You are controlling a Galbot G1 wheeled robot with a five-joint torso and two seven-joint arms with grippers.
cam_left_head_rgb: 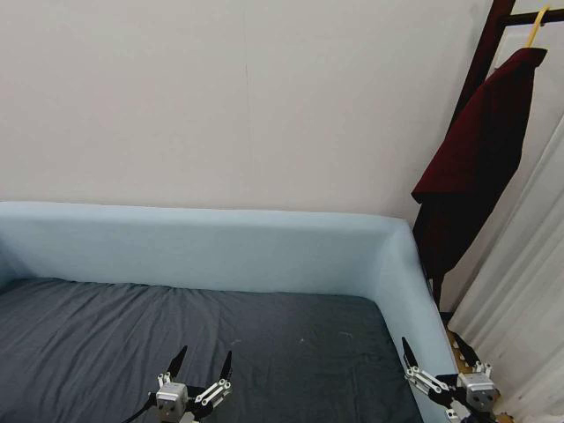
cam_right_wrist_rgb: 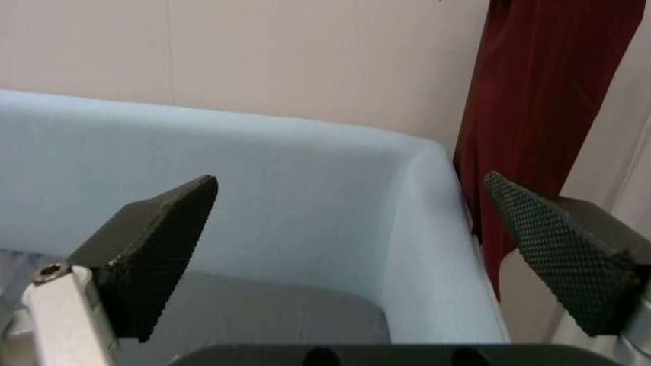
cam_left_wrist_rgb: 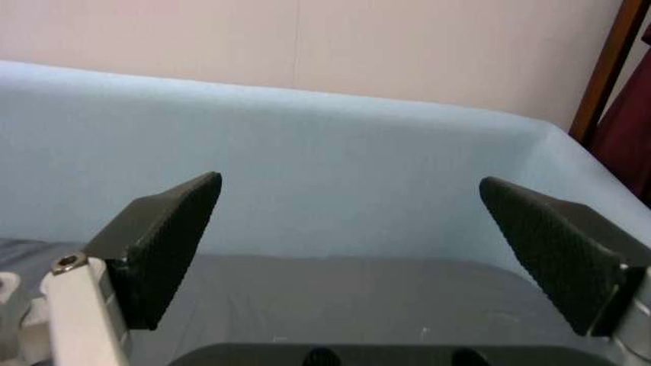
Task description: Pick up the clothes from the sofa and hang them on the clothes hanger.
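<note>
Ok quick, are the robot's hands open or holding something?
Left end effector: open, holding nothing, low over the sofa.
Right end effector: open, holding nothing, at the sofa's right end.

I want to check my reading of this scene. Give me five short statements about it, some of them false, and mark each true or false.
1. A dark red garment hangs on the rack. True.
2. The left gripper holds a garment. False: its fingers are open and hold nothing.
3. The right gripper is open, by the sofa's armrest. True.
4. The sofa seat is light blue. False: the seat is dark grey; the backrest is light blue.
5. The hanger is yellow. True.
</note>
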